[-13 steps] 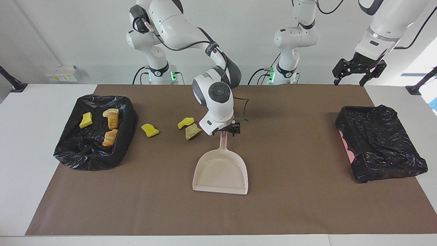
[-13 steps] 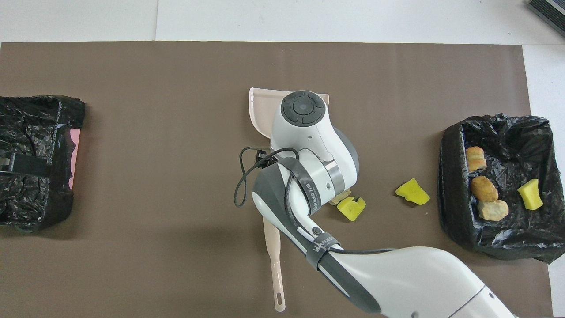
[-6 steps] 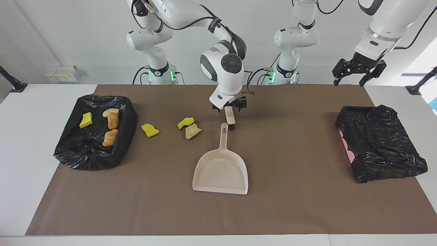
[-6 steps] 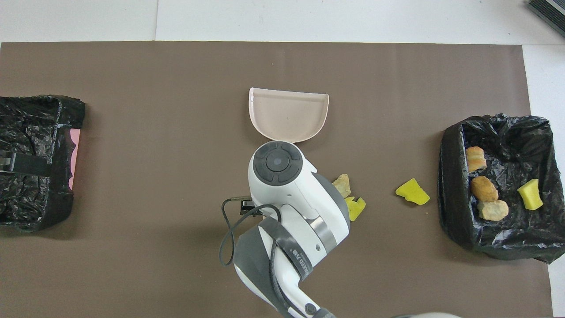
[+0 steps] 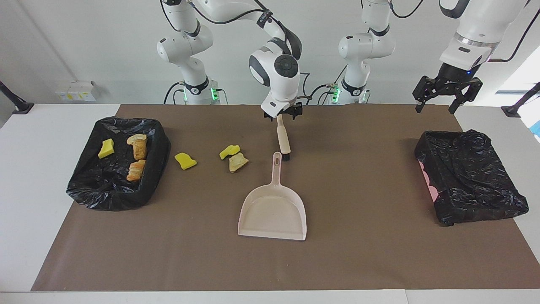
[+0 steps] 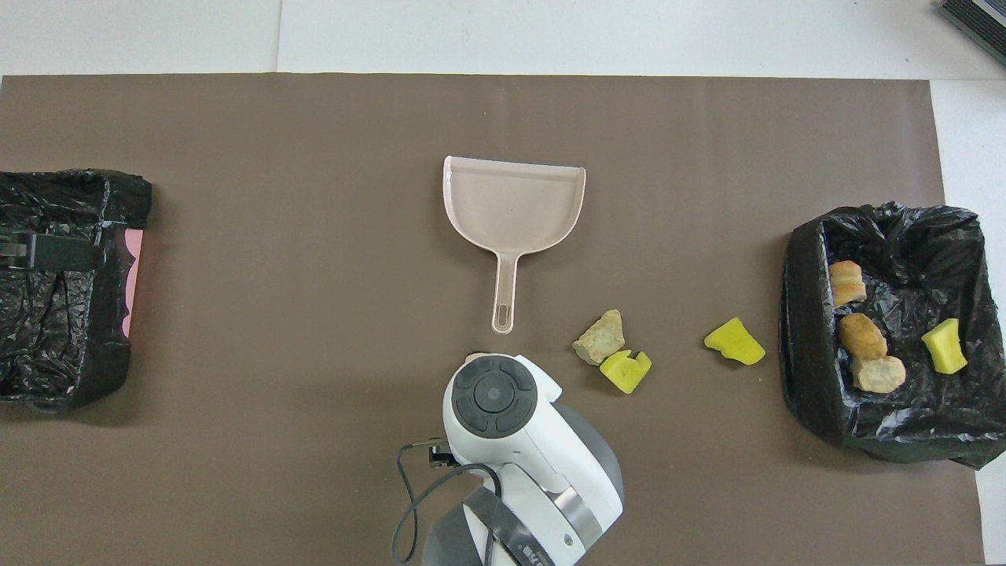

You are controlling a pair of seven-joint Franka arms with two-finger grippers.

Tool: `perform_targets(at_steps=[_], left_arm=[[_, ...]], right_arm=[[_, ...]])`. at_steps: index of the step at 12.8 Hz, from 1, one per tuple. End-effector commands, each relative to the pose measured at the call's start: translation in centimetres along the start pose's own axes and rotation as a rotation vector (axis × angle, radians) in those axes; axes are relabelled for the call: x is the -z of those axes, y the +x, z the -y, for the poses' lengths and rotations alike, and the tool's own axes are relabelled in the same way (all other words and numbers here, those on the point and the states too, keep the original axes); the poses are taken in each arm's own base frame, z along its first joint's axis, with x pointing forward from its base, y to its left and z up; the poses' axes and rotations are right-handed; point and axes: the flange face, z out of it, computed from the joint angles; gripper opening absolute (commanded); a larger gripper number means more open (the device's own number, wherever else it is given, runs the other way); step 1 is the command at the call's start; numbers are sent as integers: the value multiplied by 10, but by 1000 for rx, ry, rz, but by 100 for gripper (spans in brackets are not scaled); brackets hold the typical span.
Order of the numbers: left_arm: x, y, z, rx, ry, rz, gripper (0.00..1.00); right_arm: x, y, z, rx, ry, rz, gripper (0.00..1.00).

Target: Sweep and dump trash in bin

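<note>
Three pieces of trash lie on the brown mat: a yellow lump (image 5: 185, 161) (image 6: 734, 343), another yellow lump (image 5: 229, 151) (image 6: 625, 369) and a tan chunk (image 5: 238, 162) (image 6: 600, 338) touching it. Several more pieces lie in the black-lined bin (image 5: 126, 122) (image 6: 802, 314) at the right arm's end. The beige dustpan (image 5: 273, 211) (image 6: 515, 204) lies flat mid-table, handle toward the robots. The brush (image 5: 283, 141) lies just nearer the robots. My right gripper (image 5: 282, 113) is open and empty over the brush handle's end. My left gripper (image 5: 447, 90) is open and waits in the air.
A second black-lined bin (image 5: 468, 177) (image 6: 63, 330) with a pink side stands at the left arm's end, under the left gripper. In the overhead view the right arm (image 6: 503, 424) hides the brush. White table borders the mat.
My right gripper has left the dustpan handle, risen and drawn back toward the robots to above the brush handle. The dustpan and trash have not moved. The left gripper has turned slightly.
</note>
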Motion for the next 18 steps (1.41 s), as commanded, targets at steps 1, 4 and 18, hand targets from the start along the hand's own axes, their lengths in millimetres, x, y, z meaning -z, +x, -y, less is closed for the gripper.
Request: perform_targets(at_steps=[1,4,18], left_arm=[[-9,7,-27,-54,-17,-10,100],[-24,18,-54,-95,-25,-2,100],[-36,37,-86,-70,-43,-59,100]], right_arm=[[-23,-32,-19,-14,-2,8,84],[-31,-36,-14,-39,46,25,74],[-11,-39,-24,-110,25,78,0]])
